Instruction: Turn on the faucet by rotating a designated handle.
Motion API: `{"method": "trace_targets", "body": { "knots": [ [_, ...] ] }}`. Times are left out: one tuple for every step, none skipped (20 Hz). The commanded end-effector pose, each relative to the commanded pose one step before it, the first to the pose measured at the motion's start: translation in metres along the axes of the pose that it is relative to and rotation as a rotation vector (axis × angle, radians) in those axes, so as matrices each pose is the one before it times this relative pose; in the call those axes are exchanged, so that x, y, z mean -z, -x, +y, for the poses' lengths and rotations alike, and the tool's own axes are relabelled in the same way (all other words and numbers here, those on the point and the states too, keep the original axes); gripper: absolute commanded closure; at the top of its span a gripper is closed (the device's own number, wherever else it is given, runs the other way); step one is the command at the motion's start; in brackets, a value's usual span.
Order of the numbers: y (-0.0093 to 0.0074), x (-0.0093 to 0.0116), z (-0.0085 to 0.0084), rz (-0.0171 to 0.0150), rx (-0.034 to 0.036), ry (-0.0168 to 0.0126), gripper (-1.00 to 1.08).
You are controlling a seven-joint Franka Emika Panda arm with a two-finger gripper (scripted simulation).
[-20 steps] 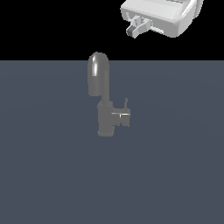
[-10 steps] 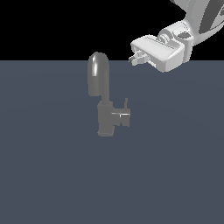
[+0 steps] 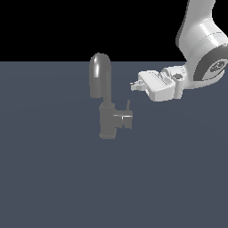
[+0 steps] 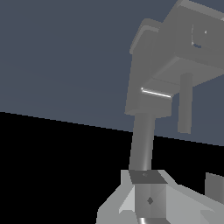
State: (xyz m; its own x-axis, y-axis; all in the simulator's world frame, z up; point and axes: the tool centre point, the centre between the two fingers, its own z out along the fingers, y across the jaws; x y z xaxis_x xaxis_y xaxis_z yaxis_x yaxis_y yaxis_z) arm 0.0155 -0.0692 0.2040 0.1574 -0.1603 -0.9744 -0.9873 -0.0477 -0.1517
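My gripper (image 3: pixel 133 85) holds nothing; how far it is open I cannot tell. The handle (image 3: pixel 128 107) stands just below its tip, apart from it, on the faucet (image 3: pixel 104 102) beyond. If I come in too high I risk striking the spout (image 3: pixel 100 73) instead. No containers in view.

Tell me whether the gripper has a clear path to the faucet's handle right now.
Probably yes. The gripper hangs just above the thin handle on the exterior view's right of the faucet, and nothing shows between them. The arched spout stands off to the other side.
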Motion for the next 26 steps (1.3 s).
{"method": "trace_targets", "body": {
  "knots": [
    [-0.01693,-0.00470,-0.00033,-0.04450,-0.04769,-0.04709,1.08],
    [-0.00592,-0.00159,0.00003,-0.01490,-0.01640,-0.01579,1.08],
    [-0.00552,-0.00152,0.00003,-0.01391,-0.01529,-0.01471,1.08],
    [-0.00511,-0.00147,0.00003,-0.01291,-0.01414,-0.01360,1.08],
    [-0.00467,-0.00141,0.00004,-0.01186,-0.01291,-0.01243,1.08],
    [-0.00431,-0.00134,0.00004,-0.01098,-0.01190,-0.01146,1.08],
    [-0.00395,-0.00126,0.00004,-0.01006,-0.01089,-0.01048,1.08],
    [-0.00354,-0.00113,0.00004,-0.00901,-0.00976,-0.00939,1.08],
    [-0.00313,-0.00100,0.00003,-0.00795,-0.00862,-0.00828,1.08],
    [-0.00269,-0.00087,0.00003,-0.00685,-0.00743,-0.00714,1.08],
    [-0.00228,-0.00072,0.00003,-0.00579,-0.00627,-0.00602,1.08],
    [-0.00183,-0.00062,0.00003,-0.00467,-0.00504,-0.00484,1.08],
    [-0.00141,-0.00048,0.00002,-0.00360,-0.00385,-0.00370,1.08],
    [-0.00095,-0.00039,0.00002,-0.00248,-0.00259,-0.00250,1.08],
    [-0.00052,-0.00026,0.00001,-0.00141,-0.00139,-0.00135,1.08],
    [0.00001,-0.00029,0.00004,0.00000,0.00000,0.00000,1.08],
    [0.00024,0.00017,-0.00003,0.00041,0.00083,0.00075,1.08],
    [0.00083,0.00006,0.00001,0.00188,0.00233,0.00220,1.08],
    [0.00092,0.00016,0.00000,0.00219,0.00260,0.00247,1.08],
    [0.00061,0.00012,0.00000,0.00145,0.00170,0.00162,1.08],
    [0.00029,-0.00003,0.00002,0.00063,0.00074,0.00070,1.08],
    [0.00000,0.00000,0.00000,0.00000,0.00000,0.00000,1.08],
    [0.00000,0.00000,0.00000,0.00000,0.00000,0.00000,1.08],
    [0.00000,0.00000,0.00000,0.00000,0.00000,0.00000,1.08],
    [0.00006,-0.00025,-0.00004,0.00000,0.00000,0.00000,1.08],
    [0.00068,0.00000,0.00287,0.00000,0.00000,0.00000,1.08]
  ]
}}
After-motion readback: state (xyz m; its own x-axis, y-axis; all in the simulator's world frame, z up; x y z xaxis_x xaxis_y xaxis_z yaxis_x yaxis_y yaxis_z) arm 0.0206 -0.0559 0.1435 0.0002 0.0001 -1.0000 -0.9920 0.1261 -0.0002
